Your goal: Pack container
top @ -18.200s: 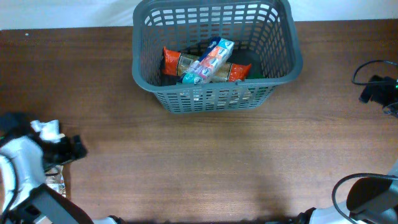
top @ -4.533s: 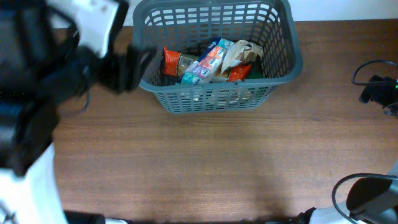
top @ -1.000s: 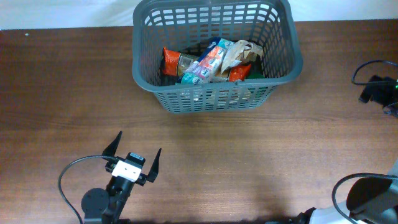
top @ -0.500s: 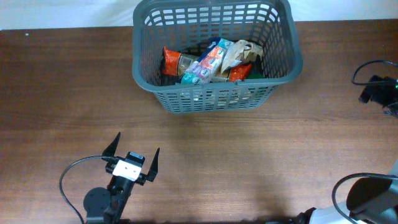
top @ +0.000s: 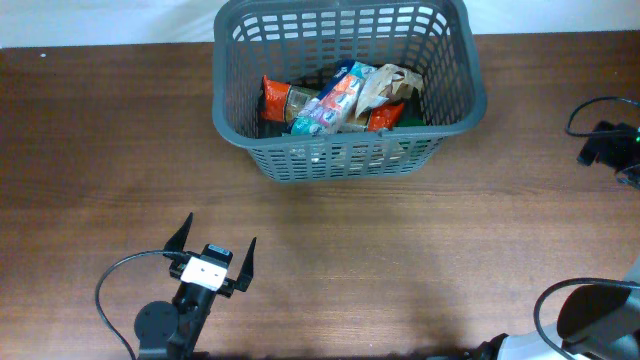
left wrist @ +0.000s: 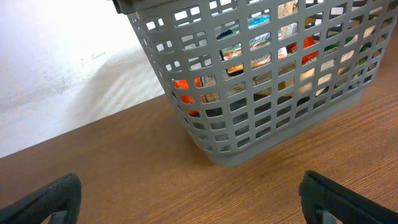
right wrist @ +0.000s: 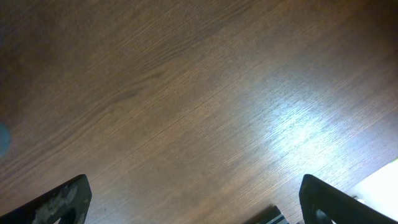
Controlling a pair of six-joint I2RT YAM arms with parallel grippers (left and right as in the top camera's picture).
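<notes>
The container [top: 345,160], a large dark grey lattice basket, stands at the back middle of the table. Inside lie an orange packet [top: 280,98], a blue-and-white packet [top: 335,98] and a crumpled beige bag [top: 387,84]. My left gripper [top: 220,232] sits near the front edge, well short of the basket and pointing toward it, open and holding nothing. In the left wrist view the container [left wrist: 267,93] fills the upper right, and the left gripper [left wrist: 196,202] shows only bare wood between its fingers. The right gripper [right wrist: 199,202] is open over bare table.
The right gripper and its black cable are above the table at the right edge. The right arm's base [top: 590,315] sits at the front right corner. A white wall [left wrist: 62,62] rises behind the table.
The beige bag was not in the basket in the earliest frame. The left arm has since drawn back from beside the basket to the front edge. Nothing has moved over the last second.
</notes>
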